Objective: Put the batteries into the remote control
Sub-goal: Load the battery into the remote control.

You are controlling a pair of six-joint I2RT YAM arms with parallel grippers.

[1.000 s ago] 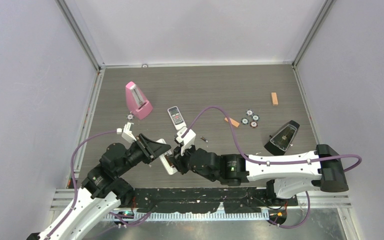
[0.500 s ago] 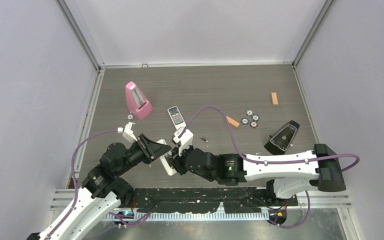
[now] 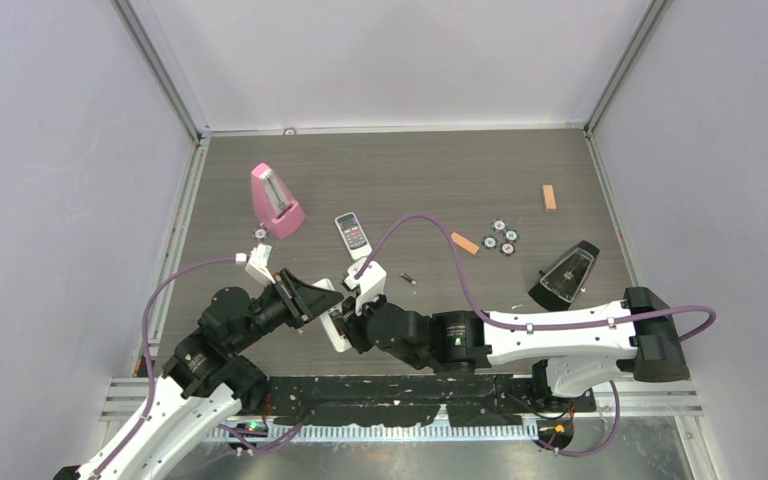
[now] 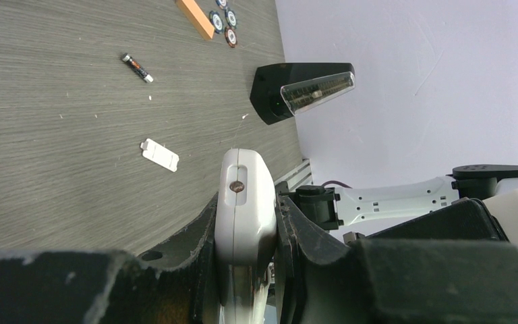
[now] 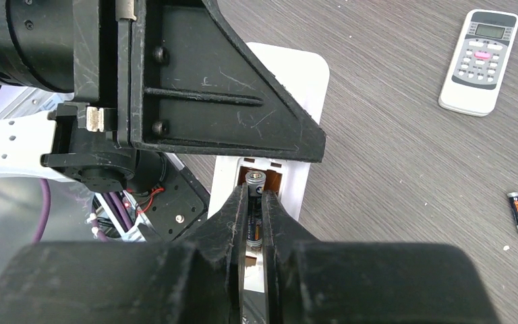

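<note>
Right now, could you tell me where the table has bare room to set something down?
The widest bare patch is the far strip of table, bordered by the pink metronome, the back wall and the far orange block. It is crowded at the near edge, where the left hand and right hand meet on the remote control, and around the chips.
</note>
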